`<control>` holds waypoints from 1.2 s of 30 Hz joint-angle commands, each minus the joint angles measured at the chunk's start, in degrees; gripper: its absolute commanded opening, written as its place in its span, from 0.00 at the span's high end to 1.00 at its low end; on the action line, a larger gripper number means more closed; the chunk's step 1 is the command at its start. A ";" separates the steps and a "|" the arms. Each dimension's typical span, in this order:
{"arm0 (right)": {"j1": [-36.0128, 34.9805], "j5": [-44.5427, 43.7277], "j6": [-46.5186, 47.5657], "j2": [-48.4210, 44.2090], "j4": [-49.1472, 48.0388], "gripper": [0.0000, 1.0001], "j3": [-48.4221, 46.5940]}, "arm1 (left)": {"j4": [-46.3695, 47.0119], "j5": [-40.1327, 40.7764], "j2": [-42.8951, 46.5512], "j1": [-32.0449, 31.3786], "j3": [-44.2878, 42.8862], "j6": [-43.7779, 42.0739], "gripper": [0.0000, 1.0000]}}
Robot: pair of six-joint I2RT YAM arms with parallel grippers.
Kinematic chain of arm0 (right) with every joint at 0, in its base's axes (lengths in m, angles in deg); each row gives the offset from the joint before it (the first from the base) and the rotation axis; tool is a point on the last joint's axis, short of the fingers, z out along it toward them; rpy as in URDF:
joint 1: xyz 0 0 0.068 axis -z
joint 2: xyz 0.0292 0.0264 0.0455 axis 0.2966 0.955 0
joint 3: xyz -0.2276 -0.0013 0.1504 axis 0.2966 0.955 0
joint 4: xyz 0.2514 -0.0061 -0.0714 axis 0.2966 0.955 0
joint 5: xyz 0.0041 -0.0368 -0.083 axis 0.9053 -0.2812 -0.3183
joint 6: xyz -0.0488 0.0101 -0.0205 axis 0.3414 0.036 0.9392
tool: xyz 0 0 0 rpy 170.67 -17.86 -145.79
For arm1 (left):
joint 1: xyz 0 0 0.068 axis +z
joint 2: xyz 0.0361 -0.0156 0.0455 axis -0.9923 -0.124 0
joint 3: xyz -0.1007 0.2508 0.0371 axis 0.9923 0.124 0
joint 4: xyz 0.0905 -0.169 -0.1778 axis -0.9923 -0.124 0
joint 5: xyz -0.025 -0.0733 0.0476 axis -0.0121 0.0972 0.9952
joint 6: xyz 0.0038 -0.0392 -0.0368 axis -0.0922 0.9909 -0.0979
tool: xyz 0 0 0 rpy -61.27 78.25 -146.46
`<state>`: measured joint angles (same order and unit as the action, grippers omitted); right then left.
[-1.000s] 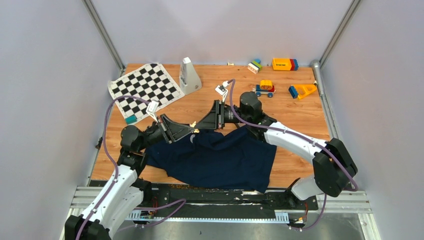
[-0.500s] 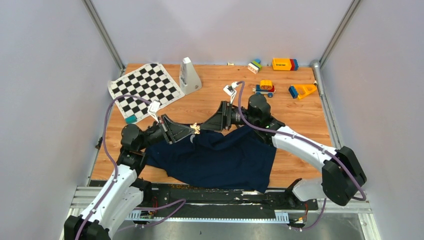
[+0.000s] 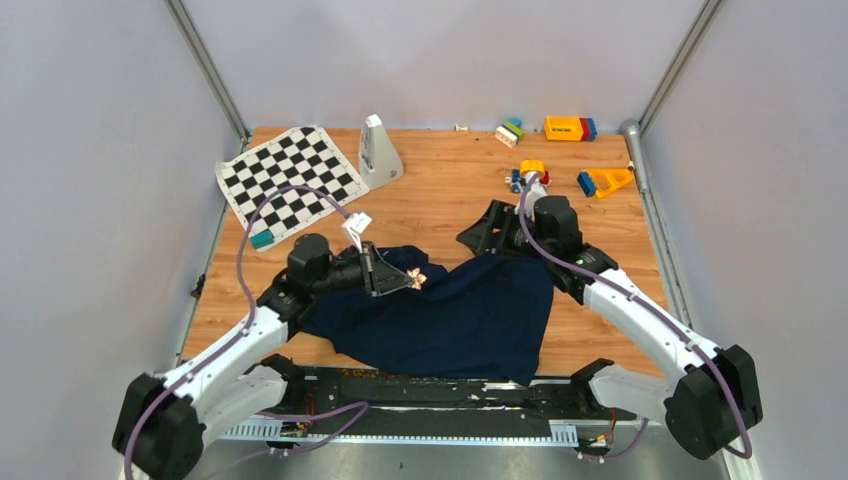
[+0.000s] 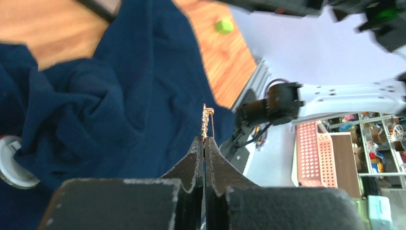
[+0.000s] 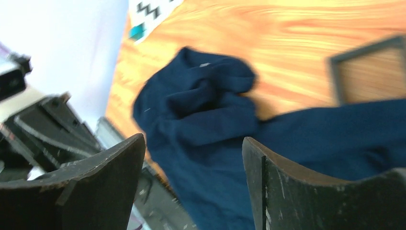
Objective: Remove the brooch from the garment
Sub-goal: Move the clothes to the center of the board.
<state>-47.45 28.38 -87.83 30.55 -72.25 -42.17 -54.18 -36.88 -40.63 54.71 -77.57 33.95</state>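
Two arms are reaching in from the near edge of the counter point(image 3: 430, 200). Closest to them, the garment point(image 3: 470, 320) is lying in a dark blue heap, bunching up along its far side.

Over the garment's 10 o'clock corner, the left jaws are pressing tight together and pinching the brooch point(image 4: 206, 122) by its bottom end. In the left wrist view the brooch is sticking straight out of the tips. Its long side is running from 6 to 12 o'clock, in line with the jaws, and the blue cloth is showing behind it.

A little farther, at about 2 o'clock from the brooch, the right jaws are spreading wide and holding nothing. They are pointing back toward 8 o'clock, with the garment showing between them in the right wrist view. So the left arm is the one that matters here, and I am guessing it is getting ready to carry the brooch off the cloth.

I am not seeing whether the pin is free or is catching the cloth. The brooch is looking tiny from above, and the right wrist view is looking blurry.

Far back, a chequered mat point(image 3: 290, 175) and some toys point(image 3: 570, 128) are sitting well apart from all this.
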 commanded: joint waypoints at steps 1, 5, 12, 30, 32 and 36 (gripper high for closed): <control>3.44 -16.98 1.76 -2.79 9.49 0.26 3.78 | 1.71 4.60 -10.65 -2.03 -0.04 -4.06 1.00; 3.89 -24.90 -2.99 -2.73 9.95 0.30 7.62 | 4.12 8.25 -23.10 -2.07 -0.93 -4.28 1.00; 3.87 -24.86 2.89 4.25 10.61 0.34 4.29 | -3.13 22.22 -36.43 7.90 -5.59 -2.86 1.00; 2.99 -14.78 19.58 31.48 12.23 0.49 -20.43 | -24.50 35.81 -19.09 16.54 -17.93 -20.68 1.00; 3.03 -15.10 19.39 33.69 12.47 0.47 -23.17 | -25.53 35.30 -19.08 13.66 -18.94 -20.95 1.00; 2.99 -20.08 18.74 38.44 14.83 0.45 -30.08 | -20.58 30.71 -22.24 7.28 -18.48 -20.24 1.00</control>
<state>-44.13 12.57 -69.56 65.74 -58.11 -65.17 -77.19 0.24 -60.92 66.71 -94.79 15.79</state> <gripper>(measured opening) 0.546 0.006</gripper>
